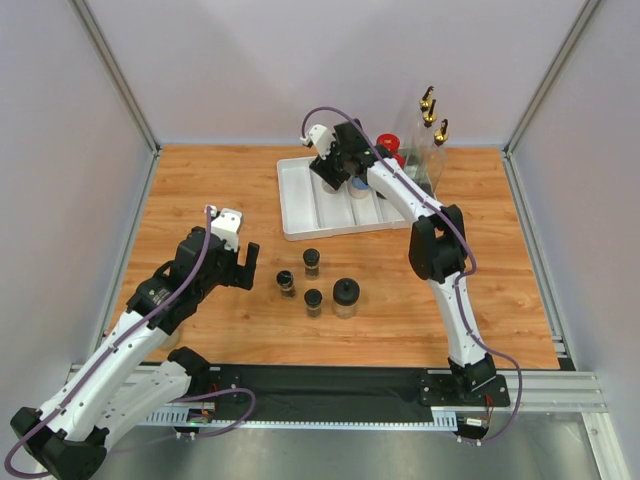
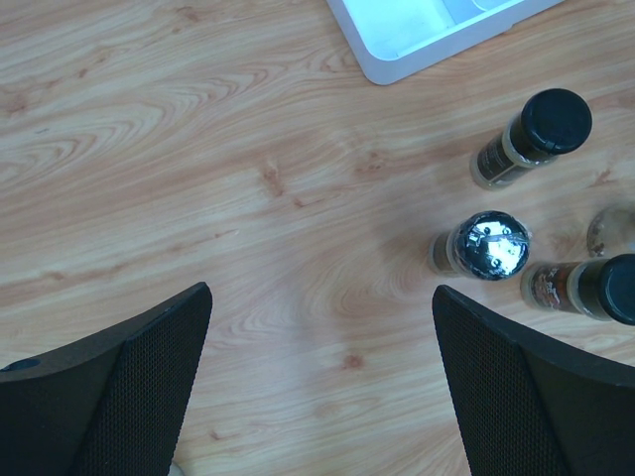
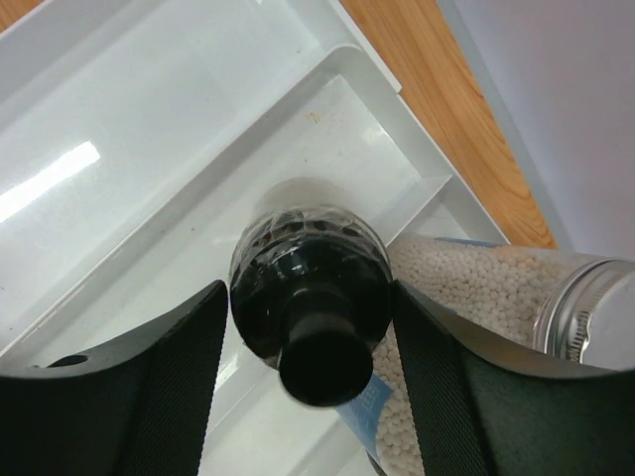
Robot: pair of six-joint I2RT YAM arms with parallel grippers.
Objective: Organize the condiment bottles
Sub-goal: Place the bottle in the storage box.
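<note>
Knob-lidded jar (image 3: 298,248) stands lid-up straight between my right gripper's (image 3: 311,307) fingers, down in the tray (image 3: 149,119); whether they pinch it or merely flank it I cannot tell. My left gripper (image 2: 319,297), spread wide, is nearer the small jars (image 2: 493,243) on the table (image 2: 149,149), just to its right.

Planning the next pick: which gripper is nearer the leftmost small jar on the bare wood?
Left. The left gripper sits just left of that small jar; the right gripper is back over the white tray, around another jar.

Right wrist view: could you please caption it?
Right tool flanks a black-lidded jar in the white tray beside a grey-lidded jar.
</note>
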